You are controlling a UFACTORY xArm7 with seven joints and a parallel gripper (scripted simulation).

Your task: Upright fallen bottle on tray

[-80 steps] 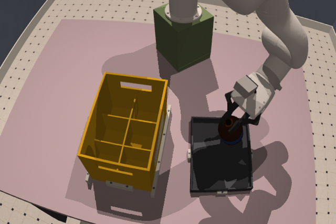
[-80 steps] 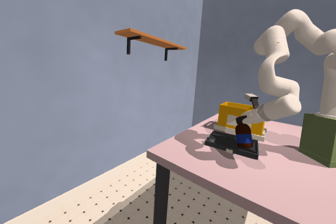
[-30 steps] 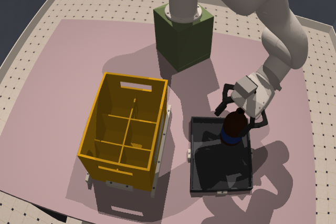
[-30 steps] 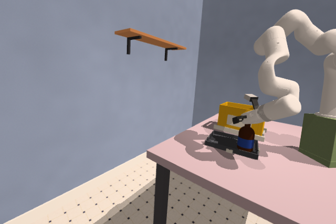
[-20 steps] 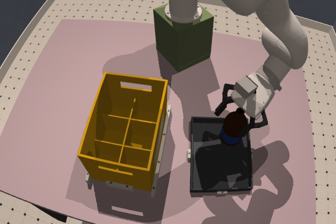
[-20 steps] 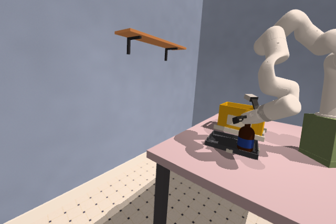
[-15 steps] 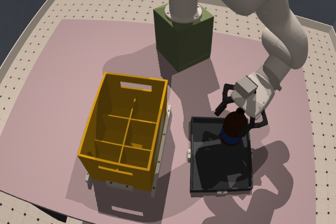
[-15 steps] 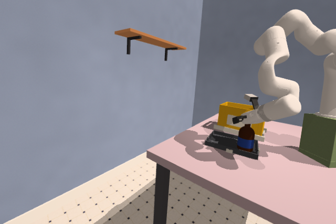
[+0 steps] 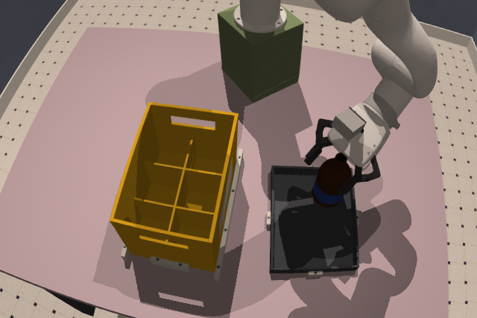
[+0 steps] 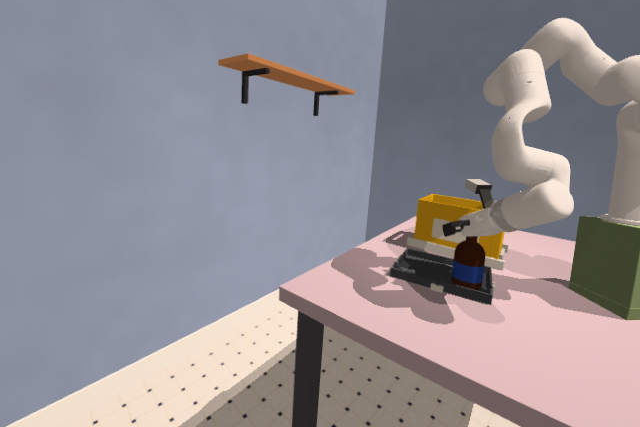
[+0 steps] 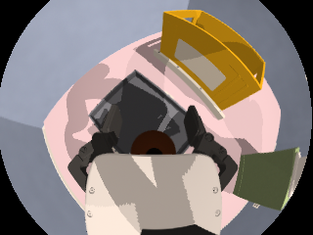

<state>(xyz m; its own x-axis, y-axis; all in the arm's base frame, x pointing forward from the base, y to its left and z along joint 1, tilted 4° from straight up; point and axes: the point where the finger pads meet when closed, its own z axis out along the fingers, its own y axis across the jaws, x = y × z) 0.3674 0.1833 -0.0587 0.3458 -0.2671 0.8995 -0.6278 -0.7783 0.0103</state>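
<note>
The brown bottle [image 9: 333, 177] [image 10: 468, 262] [image 11: 147, 140] with a blue label stands upright on the tray, near the tray side closest to the robot base. The black tray [image 9: 292, 270] [image 10: 413, 278] [image 11: 113, 94] lies level on the table. My gripper [image 9: 325, 176] [image 10: 450, 228] [image 11: 153, 113] is wide open, its fingers spread to either side of the bottle's upper part with gaps in the wrist view. The bottle's neck is partly hidden by the palm there. The yellow crate [image 9: 200, 256] [image 10: 424, 220] [image 11: 235, 90] stands level beside the tray.
Pale rails [image 9: 232, 190] and blocks sit along the crate, and small pale blocks [image 9: 314, 272] sit at the tray's sides. The green robot pedestal [image 9: 261, 64] [image 10: 604, 267] [image 11: 266, 178] stands behind them. An orange shelf [image 10: 289, 76] hangs on the wall.
</note>
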